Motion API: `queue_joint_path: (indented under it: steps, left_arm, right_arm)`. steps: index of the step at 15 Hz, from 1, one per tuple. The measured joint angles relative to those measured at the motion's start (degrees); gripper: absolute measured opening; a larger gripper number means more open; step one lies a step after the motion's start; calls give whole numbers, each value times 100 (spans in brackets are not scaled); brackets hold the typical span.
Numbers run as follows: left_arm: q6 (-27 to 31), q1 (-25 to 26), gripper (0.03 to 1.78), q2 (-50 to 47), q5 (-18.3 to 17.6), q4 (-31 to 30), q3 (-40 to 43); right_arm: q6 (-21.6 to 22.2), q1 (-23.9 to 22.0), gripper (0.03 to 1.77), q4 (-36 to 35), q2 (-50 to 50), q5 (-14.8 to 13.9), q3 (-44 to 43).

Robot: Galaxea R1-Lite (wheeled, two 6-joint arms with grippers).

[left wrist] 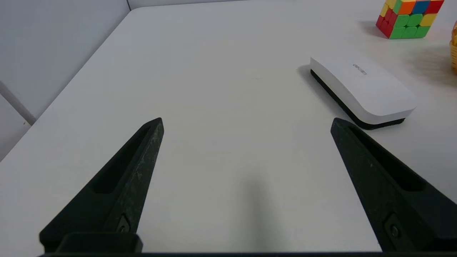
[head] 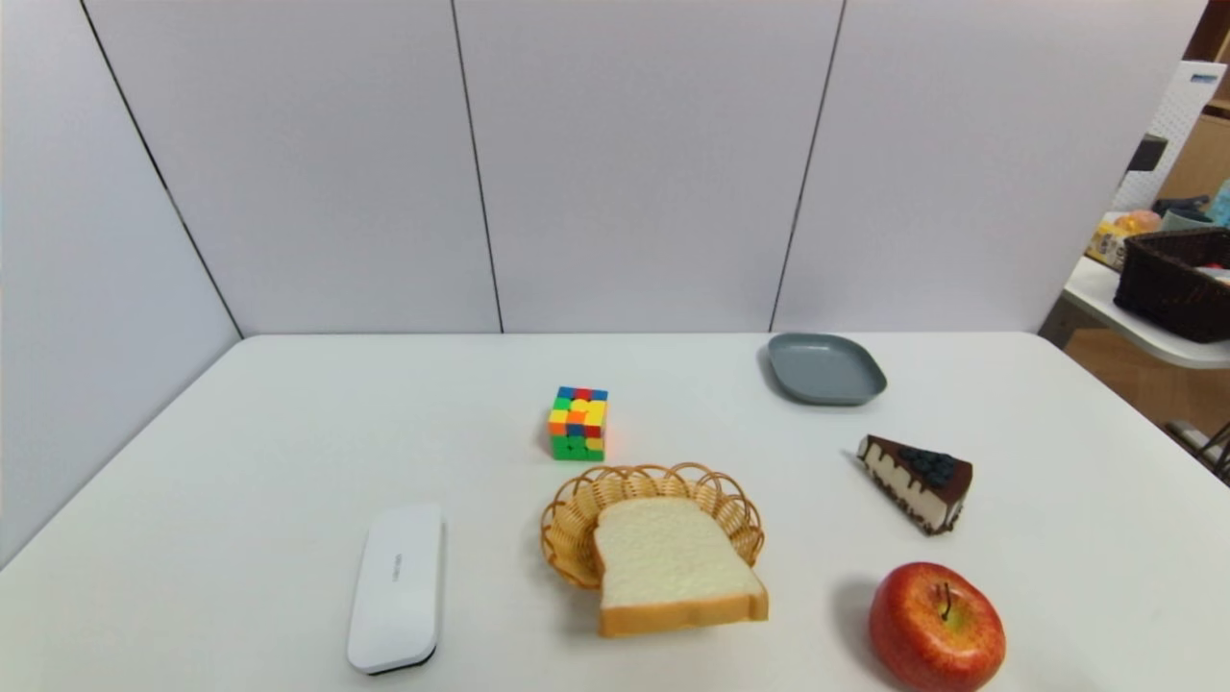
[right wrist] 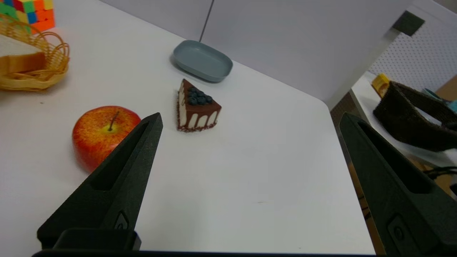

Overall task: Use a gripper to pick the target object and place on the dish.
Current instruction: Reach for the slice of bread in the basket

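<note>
A thick slice of white bread (head: 673, 562) with a tan crust leans half in a yellow wicker basket (head: 577, 509) at the table's front middle; its crust edge (right wrist: 21, 61) shows in the right wrist view. The blue-grey dish (head: 824, 368) (right wrist: 202, 60) lies bare at the back right. Neither arm shows in the head view. My left gripper (left wrist: 246, 123) is open over bare table near the front left. My right gripper (right wrist: 250, 117) is open over bare table near the front right corner, apart from the bread.
A chocolate cake wedge (head: 915, 481) (right wrist: 195, 106) and a red apple (head: 937, 627) (right wrist: 101, 132) sit in front of the dish on the right. A colour cube (head: 578, 423) (left wrist: 408, 16) stands behind the basket. A white eraser (head: 397, 584) (left wrist: 362, 91) lies front left. The table edge (right wrist: 339, 142) runs close by the right gripper.
</note>
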Motion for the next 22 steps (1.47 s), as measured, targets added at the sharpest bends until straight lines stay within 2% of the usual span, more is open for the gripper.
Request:
queue_joint_path:
  steps: [3, 6, 10, 14, 16, 18, 22]
  left_arm:
    - [0, 0, 169, 0, 2, -2, 0]
    - [0, 0, 169, 0, 2, -2, 0]
    - [0, 0, 169, 0, 2, -2, 0]
    - [0, 0, 169, 0, 2, -2, 0]
    - [0, 0, 169, 0, 2, 0, 0]
    - [0, 0, 169, 0, 2, 0, 0]
    - [0, 0, 169, 0, 2, -2, 0]
  right_arm:
    - [-294, -5, 171, -1, 193, 833, -144]
    - [-844, -46, 171, -20, 551, 1671, -393]
    - [-2044, -68, 171, -26, 1084, 2374, -540]
    - [-2882, -105, 171, 16, 1692, 2537, -703]
    - [-3040, -94, 171, -9, 2019, 2531, -841]
    - [-2892, -71, 171, -28, 2371, 2481, -1106]
    - [-1835, -79, 171, -9, 2942, 2146, -1886]
